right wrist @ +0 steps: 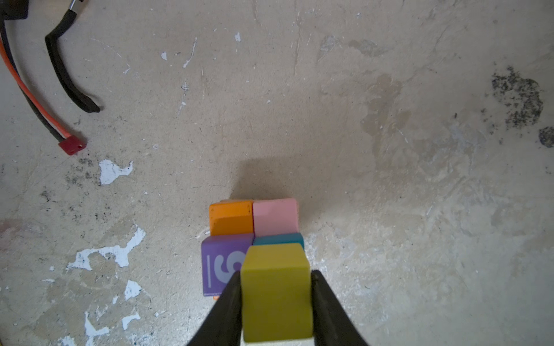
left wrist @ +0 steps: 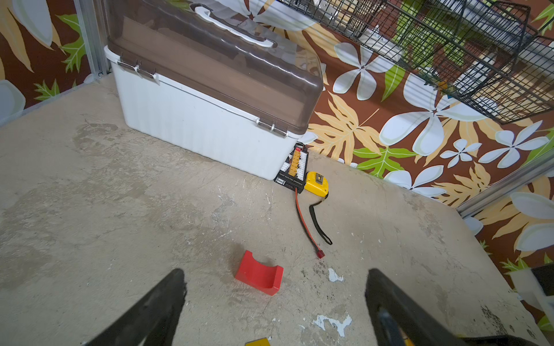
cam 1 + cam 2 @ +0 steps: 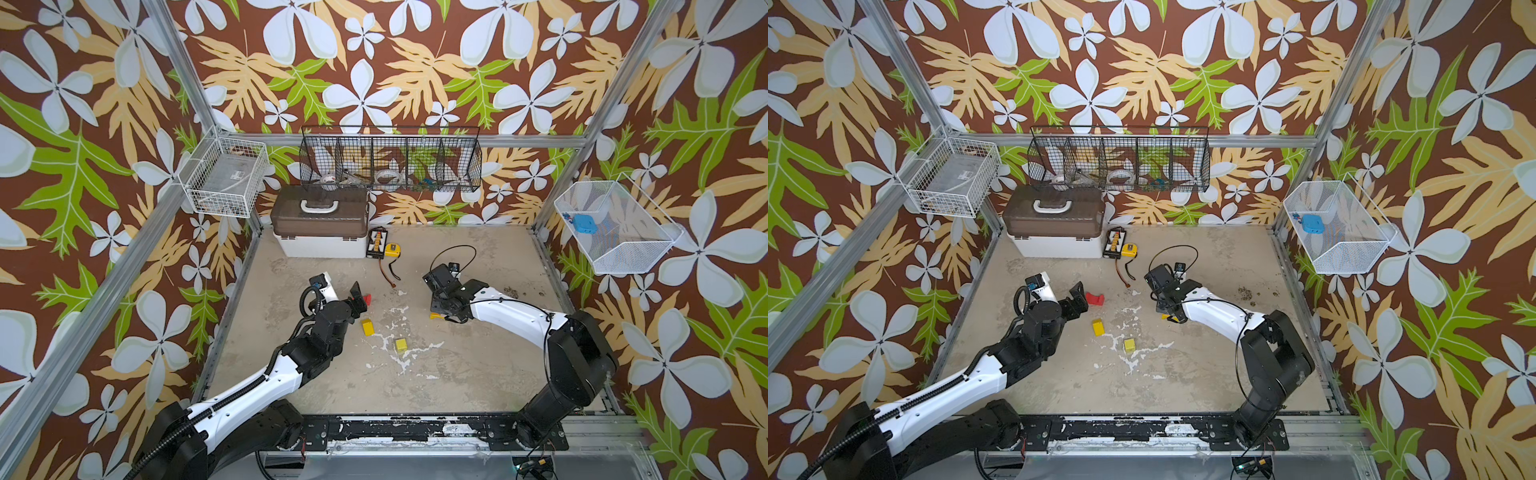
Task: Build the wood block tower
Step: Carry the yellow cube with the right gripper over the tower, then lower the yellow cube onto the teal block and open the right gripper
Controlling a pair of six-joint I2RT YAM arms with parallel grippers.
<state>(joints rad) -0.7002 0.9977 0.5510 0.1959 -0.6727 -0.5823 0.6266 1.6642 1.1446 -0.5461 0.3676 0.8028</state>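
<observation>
Grips a yellow block [image 1: 275, 299] in the right end effector [image 1: 275, 274], jaws flush against both its flanks, directly over the tower [image 1: 263, 226], standing right of the counter's [image 3: 457, 374] middle and well apart from every edge. Shows there, packed touching in a square, an orange cube [image 1: 230, 221], a pink cube [image 1: 277, 213], a purple cube [image 1: 220, 263] bearing a white 9 and a teal cube [image 1: 278, 238]. Cannot tell whether the yellow block already rests on the teal one. Holds the left end effector [image 2: 275, 272] spread wide and empty, aimed at the red arch [image 2: 259, 274] lying left of the middle, with two more yellow blocks [image 3: 367, 327] [image 3: 401, 345] loose near the centre. Likely hazards from here: letting go off-centre, so tipping the block off the teal cube's edge; dragging it sideways through one jaw parting late; clipping the purple or pink neighbour with a jaw tip and splaying the layer; lifting away at a slant and toppling the lot.
</observation>
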